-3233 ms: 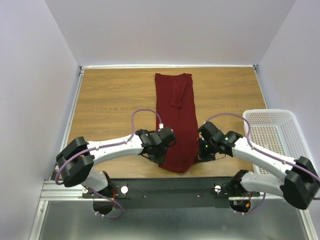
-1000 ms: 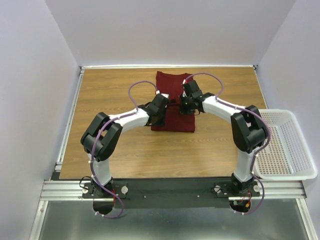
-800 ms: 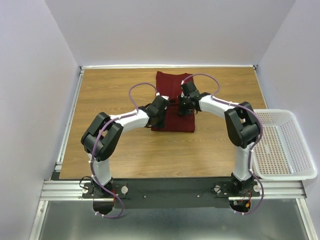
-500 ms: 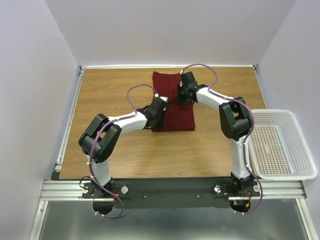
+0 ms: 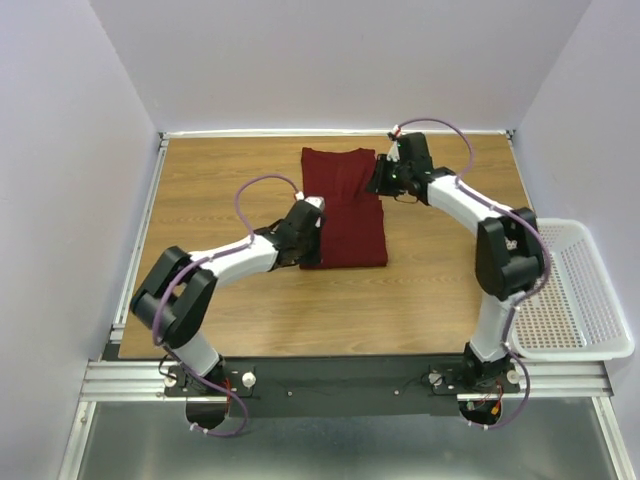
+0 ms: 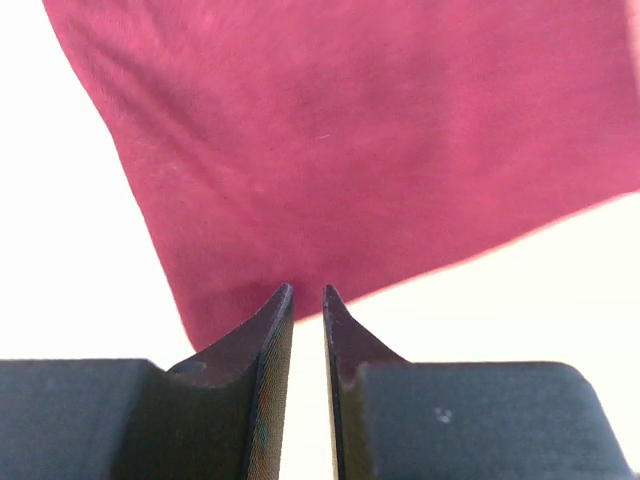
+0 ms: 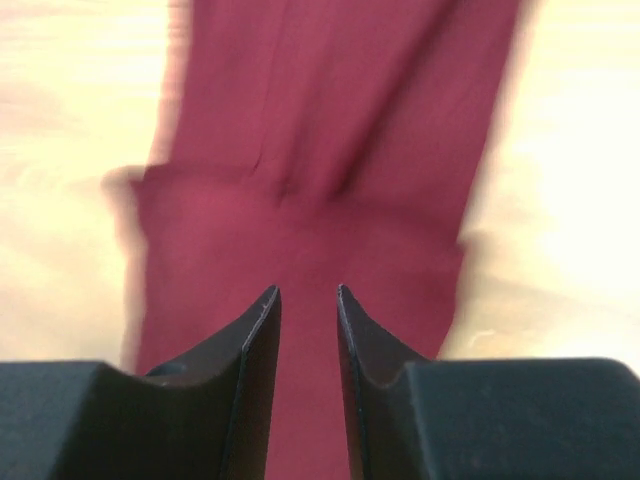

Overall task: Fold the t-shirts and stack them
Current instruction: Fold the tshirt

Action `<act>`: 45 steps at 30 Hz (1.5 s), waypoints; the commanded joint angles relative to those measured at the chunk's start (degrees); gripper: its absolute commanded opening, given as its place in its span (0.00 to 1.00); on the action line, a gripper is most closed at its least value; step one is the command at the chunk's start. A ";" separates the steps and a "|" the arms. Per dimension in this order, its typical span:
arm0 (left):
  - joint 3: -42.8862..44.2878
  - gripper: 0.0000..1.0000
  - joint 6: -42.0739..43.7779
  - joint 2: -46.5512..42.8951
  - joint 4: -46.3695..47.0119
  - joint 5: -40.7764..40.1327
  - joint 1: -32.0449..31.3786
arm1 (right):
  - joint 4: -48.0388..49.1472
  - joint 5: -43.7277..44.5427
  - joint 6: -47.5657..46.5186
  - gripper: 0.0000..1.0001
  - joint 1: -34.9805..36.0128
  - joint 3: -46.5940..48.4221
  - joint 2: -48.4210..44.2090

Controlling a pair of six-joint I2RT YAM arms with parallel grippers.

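Top external: folded maroon t-shirt, no print.

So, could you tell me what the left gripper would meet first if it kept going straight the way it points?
Most likely the maroon t-shirt. The left gripper points at the cloth's near edge, with nothing between them, though how far off the cloth lies is unclear.

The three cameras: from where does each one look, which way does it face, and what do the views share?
Top external: above and behind the bases, looking down at the table; both arms show.
Left wrist: behind the left gripper, facing the t-shirt edge.
Right wrist: behind the right gripper, facing along the shirt.
All three share the t-shirt.
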 commanded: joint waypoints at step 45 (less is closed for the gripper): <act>-21.12 0.22 -18.47 -5.06 34.62 27.72 17.06 | 78.64 -37.15 45.95 0.56 8.64 -47.11 10.12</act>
